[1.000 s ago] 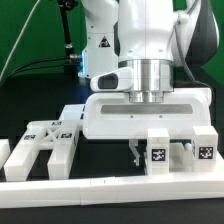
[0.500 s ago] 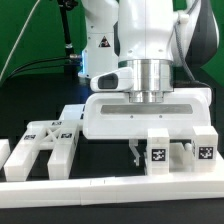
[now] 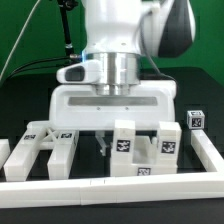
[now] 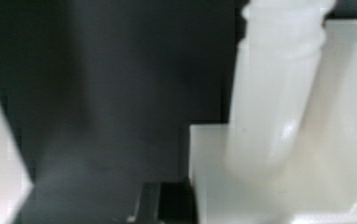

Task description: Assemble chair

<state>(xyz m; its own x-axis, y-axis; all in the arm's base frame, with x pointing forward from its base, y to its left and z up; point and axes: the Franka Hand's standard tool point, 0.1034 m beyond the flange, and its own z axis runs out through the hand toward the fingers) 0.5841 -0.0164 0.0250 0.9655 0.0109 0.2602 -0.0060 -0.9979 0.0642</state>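
hand: your hand (image 3: 103, 145) sat low over the counter (image 3: 30, 100), fingers apart, gripping the white U-shaped chair part between them.
chair parts: all loose. the slotted frame (image 3: 45, 148) lay flat on the exterior view's left, two tagged uprights by the hand were joined by a tagged base into one U-shaped part, and the small cube (image 3: 195, 119) was off on the exterior view's right. the border rail (image 3: 110, 183) ran along the front.
wrist view: a white upright part (image 4: 273, 100) was right by the fingers. it was part of what they held.
step: looked like the U-shaped part was picked up and being carried to the exterior view's left.
next: you'd want to keep the grip and lift the part, carrying it to where it gets fitted.
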